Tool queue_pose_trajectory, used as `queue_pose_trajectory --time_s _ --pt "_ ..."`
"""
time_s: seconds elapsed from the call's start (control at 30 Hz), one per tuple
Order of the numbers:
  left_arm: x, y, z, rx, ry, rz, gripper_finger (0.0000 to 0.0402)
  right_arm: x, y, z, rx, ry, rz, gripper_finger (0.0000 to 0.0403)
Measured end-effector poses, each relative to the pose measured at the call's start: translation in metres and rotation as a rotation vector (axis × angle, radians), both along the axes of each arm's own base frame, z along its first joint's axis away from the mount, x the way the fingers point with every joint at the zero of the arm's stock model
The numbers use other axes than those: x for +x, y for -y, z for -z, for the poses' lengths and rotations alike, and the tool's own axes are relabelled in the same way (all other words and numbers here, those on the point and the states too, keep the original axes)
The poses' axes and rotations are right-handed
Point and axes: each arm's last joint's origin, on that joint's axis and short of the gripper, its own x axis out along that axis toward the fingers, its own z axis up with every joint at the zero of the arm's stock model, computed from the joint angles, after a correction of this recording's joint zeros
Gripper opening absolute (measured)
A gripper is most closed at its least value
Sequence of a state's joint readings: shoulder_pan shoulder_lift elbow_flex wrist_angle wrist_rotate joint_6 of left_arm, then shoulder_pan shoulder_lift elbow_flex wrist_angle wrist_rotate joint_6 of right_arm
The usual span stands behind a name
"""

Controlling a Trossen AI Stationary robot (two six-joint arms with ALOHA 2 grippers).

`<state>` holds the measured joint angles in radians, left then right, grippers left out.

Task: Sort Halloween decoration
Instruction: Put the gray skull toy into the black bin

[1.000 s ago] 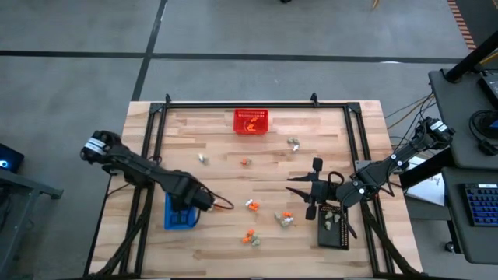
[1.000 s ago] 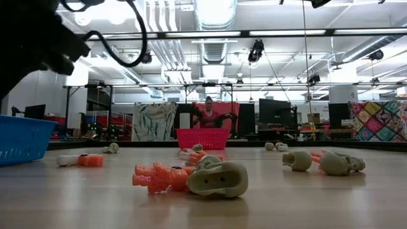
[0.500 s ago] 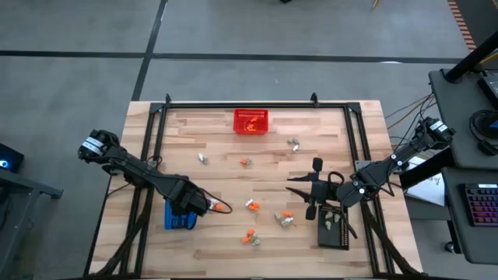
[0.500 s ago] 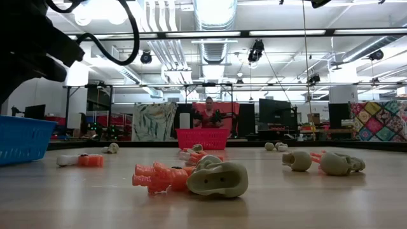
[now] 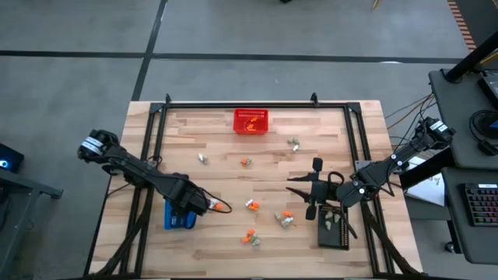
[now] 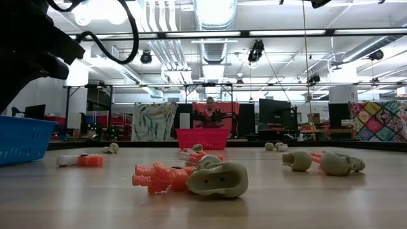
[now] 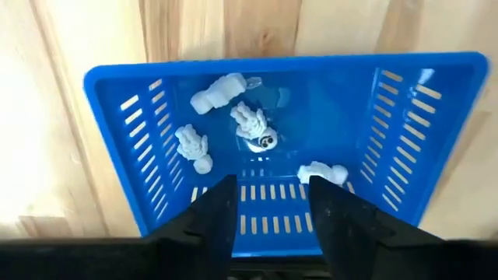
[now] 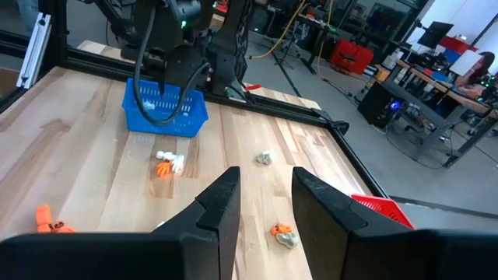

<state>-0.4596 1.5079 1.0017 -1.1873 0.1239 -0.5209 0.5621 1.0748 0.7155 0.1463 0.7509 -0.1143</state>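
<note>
The Halloween decoration is many tiny trinkets. Several white ones (image 7: 249, 124) lie in the blue tray (image 7: 389, 117). Orange, white and beige ones lie loose on the table: an orange-and-white one (image 5: 251, 205), an orange and a beige one (image 5: 284, 218), more orange (image 5: 249, 238). Beige ones (image 5: 333, 223) lie in the black tray (image 5: 333, 238). My left gripper (image 5: 185, 208) hangs open and empty over the blue tray (image 5: 177, 220), fingers pointing down (image 7: 272, 187). My right gripper (image 5: 292, 185) is open and empty beside the black tray, fingers toward the table's left (image 8: 264, 187).
A red mesh basket (image 5: 250, 121) stands at the far edge's middle. More trinkets lie mid-table: a white one (image 5: 202, 159), an orange one (image 5: 245, 162), a beige one (image 5: 293, 143). The low view shows an orange figure (image 6: 159, 178) against a beige skull (image 6: 219, 179). A black frame rails the table's sides.
My left gripper has stayed in about the same place over the blue tray.
</note>
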Motion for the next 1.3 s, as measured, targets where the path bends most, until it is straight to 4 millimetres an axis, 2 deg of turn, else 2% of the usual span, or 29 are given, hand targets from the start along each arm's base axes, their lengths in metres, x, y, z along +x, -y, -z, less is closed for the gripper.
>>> queue_pose_trajectory --time_s 0.13,0.3,0.5,0.67,0.8,0.87,1.13,1.3 --pt "0.0 -0.002 -0.014 0.007 0.08 0.051 0.0126 0.0 0.0 0.0 0.004 0.001 0.001 0.0107" --pt "-0.007 -0.013 -0.046 0.105 0.324 0.078 0.01 0.003 0.006 0.0 0.046 0.01 0.036 0.0107" --pt "-0.017 -0.028 -0.088 0.183 0.753 0.055 0.0065 0.016 0.031 0.001 0.162 0.015 0.078 0.0107" --pt "-0.025 -0.037 -0.106 0.212 1.015 0.106 0.0042 0.026 0.06 0.004 0.29 0.024 0.166 0.0107" --pt "-0.028 -0.044 -0.103 0.223 1.168 0.153 0.0037 0.031 0.081 0.005 0.394 0.026 0.184 0.0107" --pt "-0.029 -0.049 -0.095 0.238 1.215 0.148 0.0037 0.032 0.089 0.005 0.428 0.032 0.202 0.0107" --pt "-0.035 -0.076 -0.058 0.303 1.268 0.018 0.0036 0.031 0.12 0.01 0.504 -0.005 0.346 0.0107" --pt "-0.039 -0.094 -0.055 0.334 1.292 -0.066 0.0036 0.027 0.14 0.012 0.524 -0.056 0.46 0.0107"
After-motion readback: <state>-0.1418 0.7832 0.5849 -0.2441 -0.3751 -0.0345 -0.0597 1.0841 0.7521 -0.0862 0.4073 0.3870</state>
